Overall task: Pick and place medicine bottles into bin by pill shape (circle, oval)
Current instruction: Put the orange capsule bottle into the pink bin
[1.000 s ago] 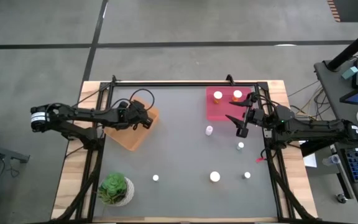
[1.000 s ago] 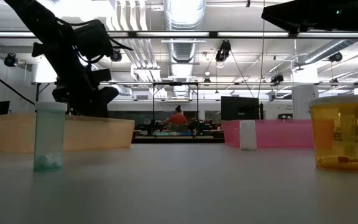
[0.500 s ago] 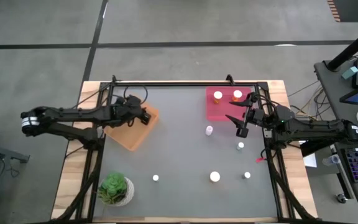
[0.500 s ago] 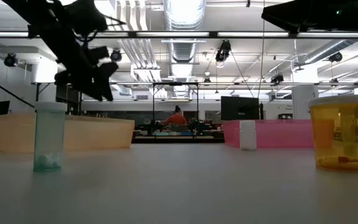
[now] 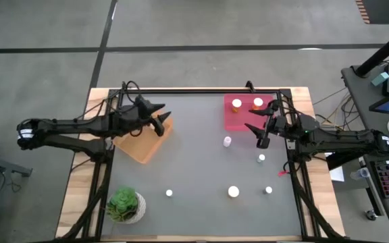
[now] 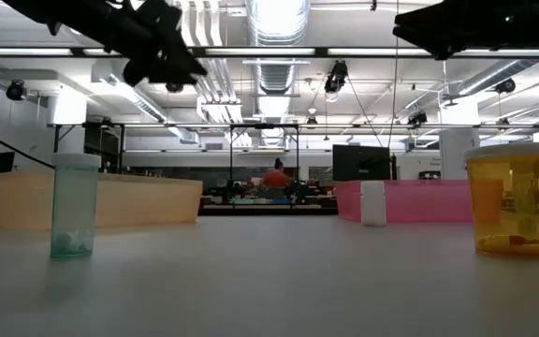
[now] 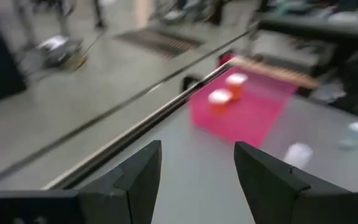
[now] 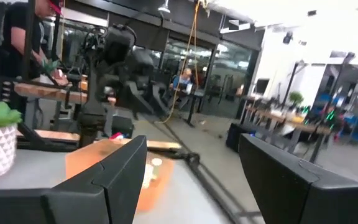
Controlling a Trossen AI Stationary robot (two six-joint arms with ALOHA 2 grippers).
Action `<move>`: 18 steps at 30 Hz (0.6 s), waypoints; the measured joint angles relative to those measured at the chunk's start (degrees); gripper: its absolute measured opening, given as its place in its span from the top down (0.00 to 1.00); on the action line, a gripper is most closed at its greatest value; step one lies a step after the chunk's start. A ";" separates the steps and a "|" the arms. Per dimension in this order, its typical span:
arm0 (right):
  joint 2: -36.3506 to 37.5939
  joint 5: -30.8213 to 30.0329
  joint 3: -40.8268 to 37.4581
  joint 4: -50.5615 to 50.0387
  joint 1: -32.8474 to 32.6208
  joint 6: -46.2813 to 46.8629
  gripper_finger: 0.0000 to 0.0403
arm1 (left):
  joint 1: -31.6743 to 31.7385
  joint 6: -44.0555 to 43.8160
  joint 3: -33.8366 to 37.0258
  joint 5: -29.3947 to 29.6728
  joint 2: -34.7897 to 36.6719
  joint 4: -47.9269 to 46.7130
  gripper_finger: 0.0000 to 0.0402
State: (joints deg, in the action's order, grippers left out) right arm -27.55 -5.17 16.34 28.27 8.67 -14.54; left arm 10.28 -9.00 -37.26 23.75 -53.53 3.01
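Now the left gripper [image 5: 159,119] has lifted above the orange bin [image 5: 144,140].

pill shapes: too small to tell inside the loose bottles on the bench [image 5: 201,145], such as the white one [image 5: 227,141]
orange bin [image 5: 146,140]: partly covered by the left claw [image 5: 161,119]; contents cannot be told
yellow bottle [image 6: 510,198]: label unreadable
left wrist view: pink bin [image 7: 244,106] and its two bottles [image 7: 220,99] blurred
right arm: cut off at the top edge in the low view
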 joint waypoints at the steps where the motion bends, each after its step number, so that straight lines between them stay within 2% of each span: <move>1: 0.00 0.00 0.00 -0.95 0.00 1.75 0.39 | -0.20 1.24 0.00 -1.31 -0.12 1.88 0.53; 7: -0.02 0.00 0.00 -6.90 -0.02 13.49 0.39 | -0.61 7.91 0.07 -6.25 -0.95 10.04 0.53; 18: -0.02 0.70 0.00 -9.95 -0.02 30.49 0.39 | -0.55 11.39 0.17 -6.33 -1.67 11.30 0.53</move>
State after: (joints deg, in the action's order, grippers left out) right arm -27.57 -4.47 16.34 18.32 8.64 15.95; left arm 9.74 2.39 -37.08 17.43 -55.20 14.31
